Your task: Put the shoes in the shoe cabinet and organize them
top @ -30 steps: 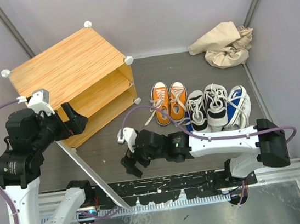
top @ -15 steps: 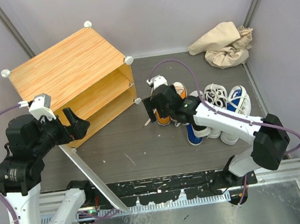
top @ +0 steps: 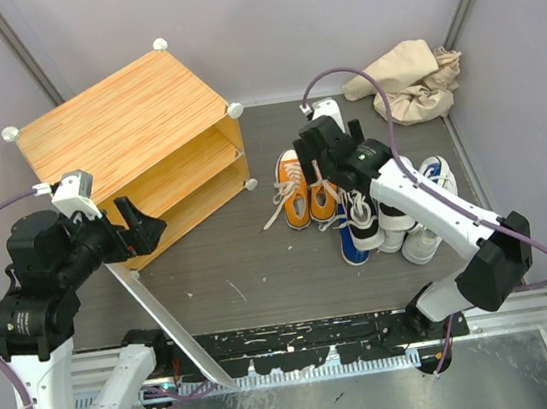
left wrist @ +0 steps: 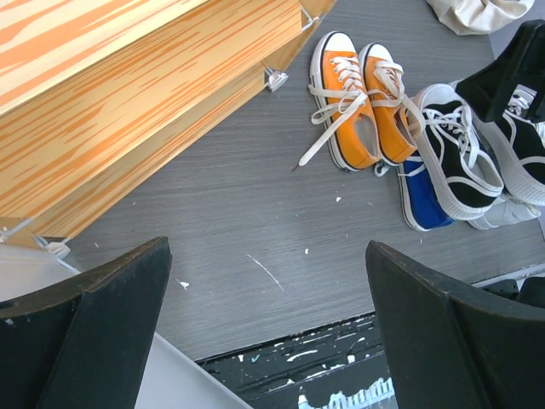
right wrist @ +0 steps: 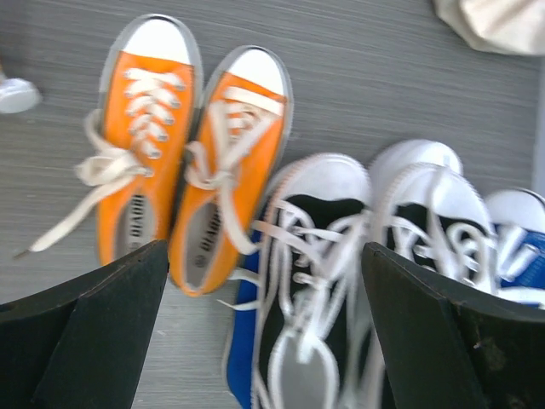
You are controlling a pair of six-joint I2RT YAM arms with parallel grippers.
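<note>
Nothing is stored yet: every shoe sits on the floor to the right of the shoe cabinet (top: 116,119), whose visible shelves look bare, though their depths are partly hidden. The orange pair (top: 309,188) lies side by side, toes pointing far, one lace trailing left. The black pair (top: 364,215), the blue shoes (top: 349,249) and a white shoe (top: 422,243) are jumbled just right of it, overlapping. The right gripper (right wrist: 264,251) hangs over this cluster, fingers spread, holding nothing. The left gripper (left wrist: 266,247) — also spread and empty — sits near the cabinet's front. All pairs are left to place.
</note>
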